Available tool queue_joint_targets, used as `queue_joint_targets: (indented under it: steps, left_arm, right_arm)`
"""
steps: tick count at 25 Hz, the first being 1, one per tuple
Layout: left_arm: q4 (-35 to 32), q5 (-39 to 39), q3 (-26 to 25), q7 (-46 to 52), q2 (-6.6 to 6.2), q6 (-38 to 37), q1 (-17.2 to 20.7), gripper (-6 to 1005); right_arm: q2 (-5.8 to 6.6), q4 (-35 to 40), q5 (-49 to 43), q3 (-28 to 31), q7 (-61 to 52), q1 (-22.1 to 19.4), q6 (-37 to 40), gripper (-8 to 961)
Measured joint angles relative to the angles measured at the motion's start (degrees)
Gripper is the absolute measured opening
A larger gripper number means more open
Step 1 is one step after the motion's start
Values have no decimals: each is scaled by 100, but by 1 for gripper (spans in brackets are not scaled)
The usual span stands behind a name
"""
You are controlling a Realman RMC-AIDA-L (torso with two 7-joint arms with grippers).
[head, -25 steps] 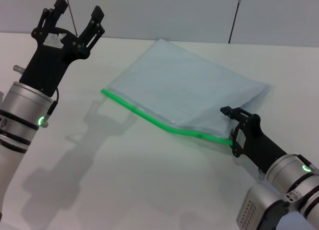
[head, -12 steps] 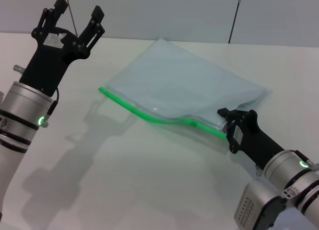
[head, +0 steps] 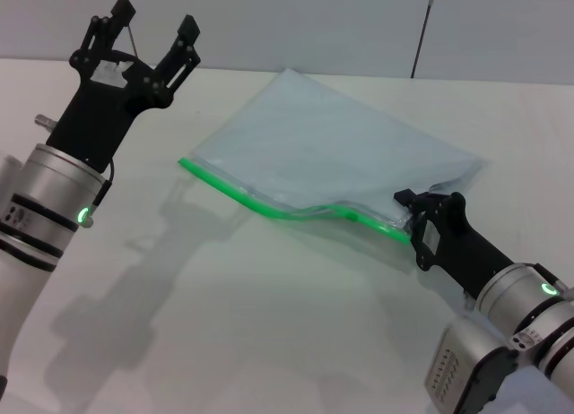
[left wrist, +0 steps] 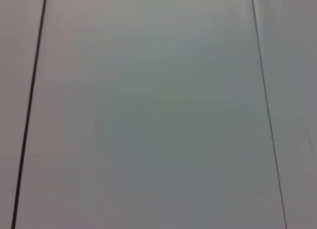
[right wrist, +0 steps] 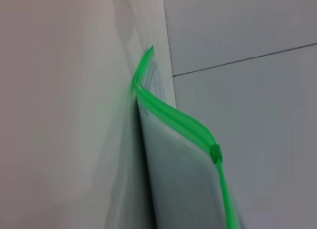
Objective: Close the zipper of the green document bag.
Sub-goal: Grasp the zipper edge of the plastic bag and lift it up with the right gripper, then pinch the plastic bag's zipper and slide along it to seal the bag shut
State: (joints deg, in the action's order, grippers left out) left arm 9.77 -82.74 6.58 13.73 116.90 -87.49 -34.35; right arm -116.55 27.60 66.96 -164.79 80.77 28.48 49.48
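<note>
The green document bag (head: pixel 341 141), a pale translucent pouch, lies flat in the middle of the white table. Its zipper (head: pixel 269 205) is the bright green strip along the near long edge, and it humps up toward the right end. My right gripper (head: pixel 415 228) is shut on that right end of the bag's green edge. In the right wrist view the zipper (right wrist: pixel 173 117) runs away from the camera with a small slider (right wrist: pixel 215 152) on it. My left gripper (head: pixel 148 33) hangs open high at the back left, well clear of the bag.
The white table (head: pixel 224 324) extends around the bag on the near side and the left. A pale wall with dark seams (head: pixel 421 33) stands behind it. The left wrist view shows only wall panels (left wrist: pixel 148 115).
The right gripper has carried the bag's right end a little leftward and up, so the green edge now buckles. The left arm has shifted slightly to the right.
</note>
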Motion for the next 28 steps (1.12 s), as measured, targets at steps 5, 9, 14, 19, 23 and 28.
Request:
queue_joint_targets:
  steps: [5, 9, 14, 19, 23, 28]
  left_arm:
    - [49, -149, 14, -553, 12, 296, -84, 854]
    - [66, -595, 14, -1029, 25, 702, -217, 854]
    - [337, -1142, 12, -1985, 35, 1204, -351, 740]
    - [699, -1492, 10, -3225, 44, 1905, -497, 720]
    - [868, -1534, 10, -3774, 58, 2335, -576, 724]
    - [936, -1913, 9, -4027, 62, 2452, -593, 719]
  right_arm:
    - [14, -75, 0, 13, -4, 41, 29, 49]
    - [17, -137, 46, 44, -55, 111, 35, 49]
    - [14, -217, 190, 59, -134, 226, 18, 49]
    - [12, -220, 203, 52, -139, 245, 61, 48]
    - [16, -221, 180, 40, -140, 269, 42, 48]
    - [18, -228, 204, 53, -147, 290, 19, 48]
